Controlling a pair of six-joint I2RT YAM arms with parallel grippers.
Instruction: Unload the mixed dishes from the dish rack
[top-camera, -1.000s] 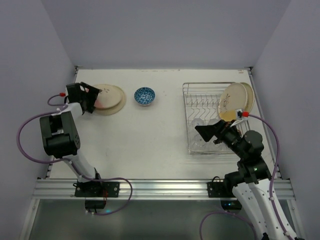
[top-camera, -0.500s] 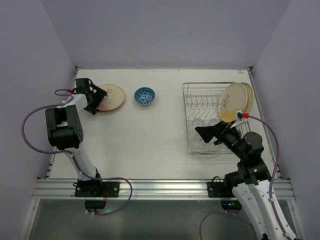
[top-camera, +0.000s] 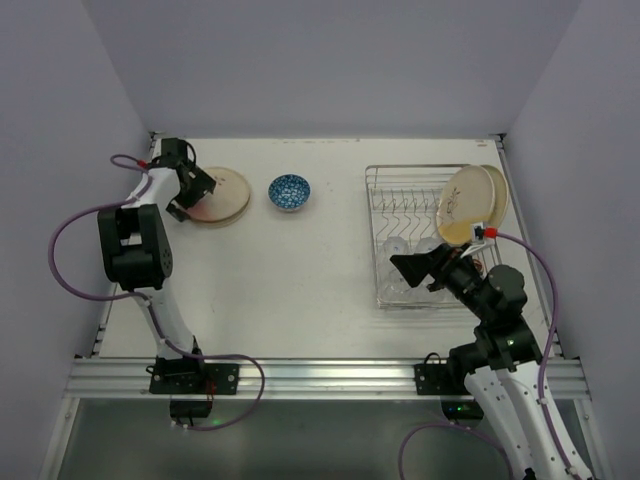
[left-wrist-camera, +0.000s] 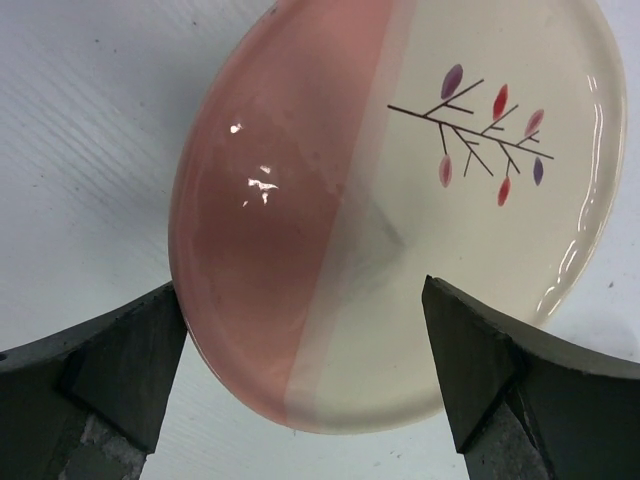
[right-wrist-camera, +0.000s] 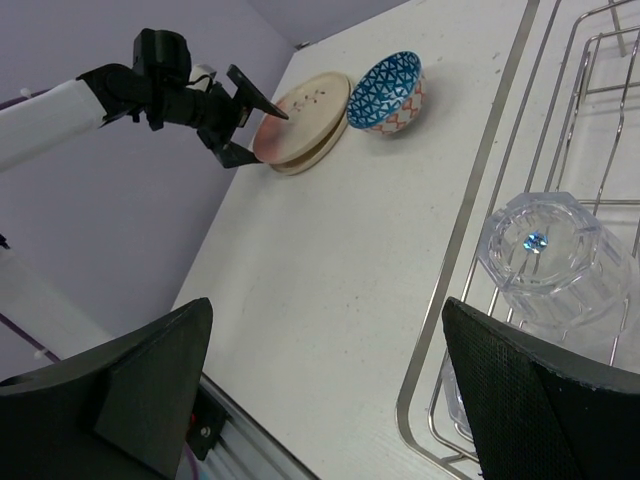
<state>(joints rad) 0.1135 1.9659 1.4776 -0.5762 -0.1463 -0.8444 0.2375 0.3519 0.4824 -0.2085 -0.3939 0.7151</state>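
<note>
A pink-and-cream plate (left-wrist-camera: 400, 190) with a twig motif lies on another cream plate (top-camera: 228, 196) at the table's far left. My left gripper (top-camera: 194, 190) is open, and its fingers (left-wrist-camera: 110, 370) straddle the near rim of the top plate. The blue-patterned bowl (top-camera: 289, 191) stands just right of the stack. The wire dish rack (top-camera: 425, 180) at the right holds two upright cream plates (top-camera: 463, 203) and clear glasses (right-wrist-camera: 545, 262), upside down. My right gripper (top-camera: 412, 268) is open and empty at the rack's near left corner. The dark cup is partly seen behind my right gripper.
The grey side walls stand close on both sides. The rack's near left rail (right-wrist-camera: 470, 260) runs under my right gripper (right-wrist-camera: 330, 330). The left arm (right-wrist-camera: 60, 105) reaches along the table's left edge.
My left arm has turned its gripper, which stays at the plate stack's edge. The right arm and the rack's contents have not moved.
</note>
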